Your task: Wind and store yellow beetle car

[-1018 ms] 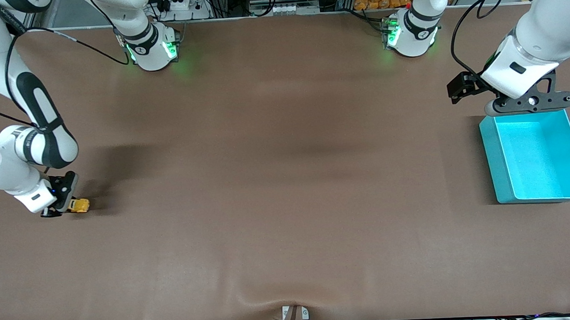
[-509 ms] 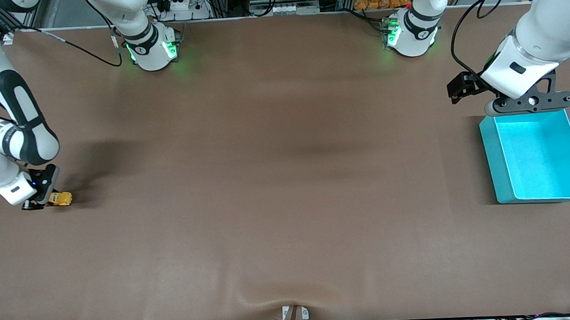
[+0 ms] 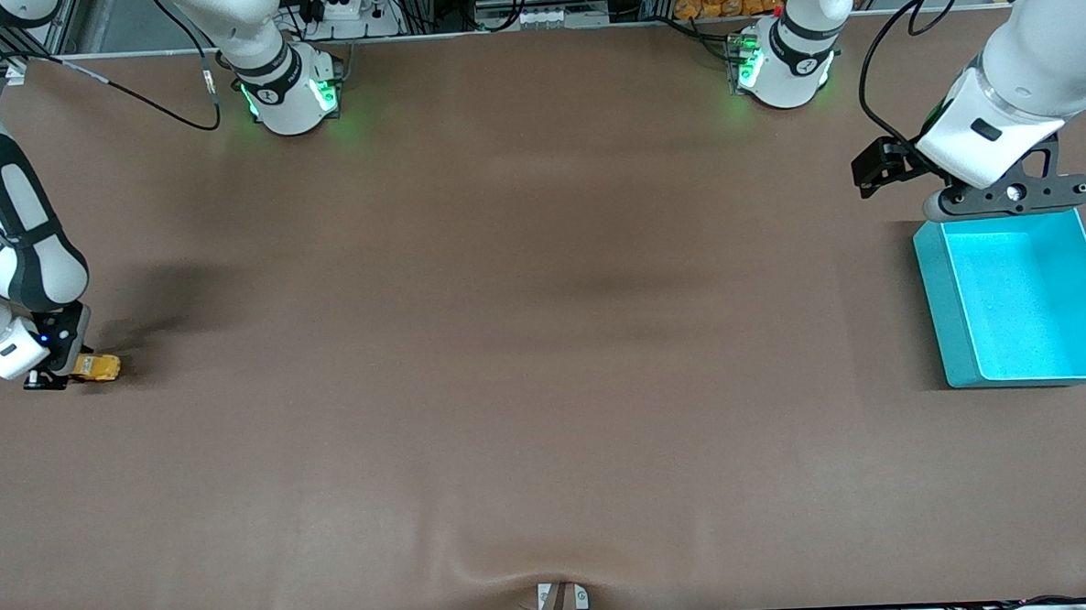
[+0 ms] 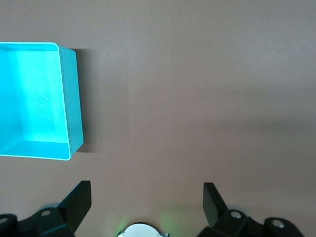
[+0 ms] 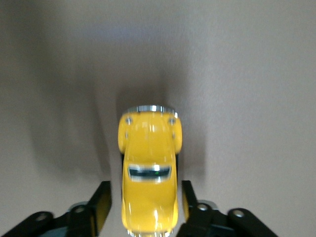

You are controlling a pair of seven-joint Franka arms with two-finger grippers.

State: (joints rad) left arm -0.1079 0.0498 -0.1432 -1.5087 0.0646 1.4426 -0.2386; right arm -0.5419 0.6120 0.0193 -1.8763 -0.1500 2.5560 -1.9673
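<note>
The yellow beetle car (image 3: pixel 98 367) sits on the brown table at the right arm's end. My right gripper (image 3: pixel 71 370) is low on the table, its fingers opening around the car's rear sides. In the right wrist view the car (image 5: pixel 149 168) fills the space between the two black fingers (image 5: pixel 102 205) of the right gripper (image 5: pixel 146 200), nose pointing away from the hand. My left gripper (image 3: pixel 1010 196) waits open and empty in the air by the turquoise bin's (image 3: pixel 942 306) edge nearest the robots. Its spread fingers (image 4: pixel 79 200) frame bare table around the left gripper (image 4: pixel 147 195).
The turquoise bin stands empty at the left arm's end of the table, also seen in the left wrist view (image 4: pixel 71 98). The table edge lies close to the right gripper at the right arm's end. A small bracket (image 3: pixel 561 602) sits at the table's near edge.
My right gripper has dragged the car along the table toward the right arm's end, slowing over the last half second. The left arm and the bin have not moved.
</note>
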